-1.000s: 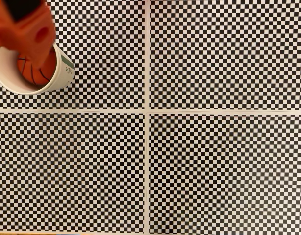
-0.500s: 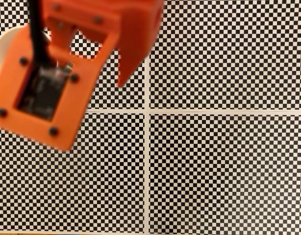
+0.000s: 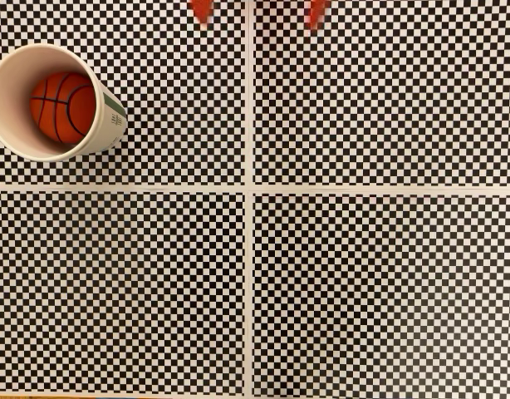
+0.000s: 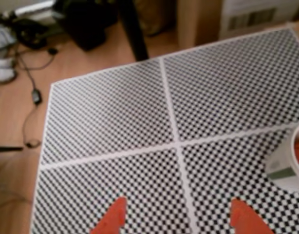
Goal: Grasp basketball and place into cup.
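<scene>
Basketball [image 3: 62, 107] is sitting inside the cup [image 3: 6, 71], low against its cream wall, with the cup standing upright near the upper left corner of the fixed view on the checkered mat [image 3: 363, 283]. From the wrist view the cup [image 4: 286, 168] is peeking in at the right edge, its green band facing me, and a sliver of orange inside it is probably the ball, though the blur makes that a guess.

I am holding my hand [image 4: 178, 219] well apart from the cup, above the white seam lines where the mat's four panels meet. Its two orange fingertips [image 4: 113, 217] are poking in at the bottom of the wrist view with a wide stretch of checkers showing between them, so the fingers are spread and holding nothing. In the fixed view the same tips [image 3: 203, 8] are just nicking the top edge, either side of the vertical seam.

Judging by how things are lying, the placing step looks done: the ball is resting in the cup and nothing is touching either. What is left for me is only clearing off to a rest pose. That calls for keeping wide of the cup, since a light paper cup would tip at a nudge and spill the ball out.
</scene>
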Robot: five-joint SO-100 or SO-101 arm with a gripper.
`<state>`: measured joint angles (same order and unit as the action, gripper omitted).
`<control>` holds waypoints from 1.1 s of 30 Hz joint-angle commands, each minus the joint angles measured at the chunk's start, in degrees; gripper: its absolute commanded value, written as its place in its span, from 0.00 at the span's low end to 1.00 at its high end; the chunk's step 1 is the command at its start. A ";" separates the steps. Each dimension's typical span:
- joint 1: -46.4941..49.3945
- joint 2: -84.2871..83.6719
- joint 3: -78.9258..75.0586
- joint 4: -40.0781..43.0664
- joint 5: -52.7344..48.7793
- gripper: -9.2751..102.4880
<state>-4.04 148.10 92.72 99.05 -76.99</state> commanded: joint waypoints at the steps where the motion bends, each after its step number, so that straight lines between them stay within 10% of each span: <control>1: 0.35 4.31 4.39 -0.44 -1.23 0.30; 33: 3.60 40.34 45.44 -17.05 -4.39 0.14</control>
<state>-0.88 187.65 137.81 83.23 -80.86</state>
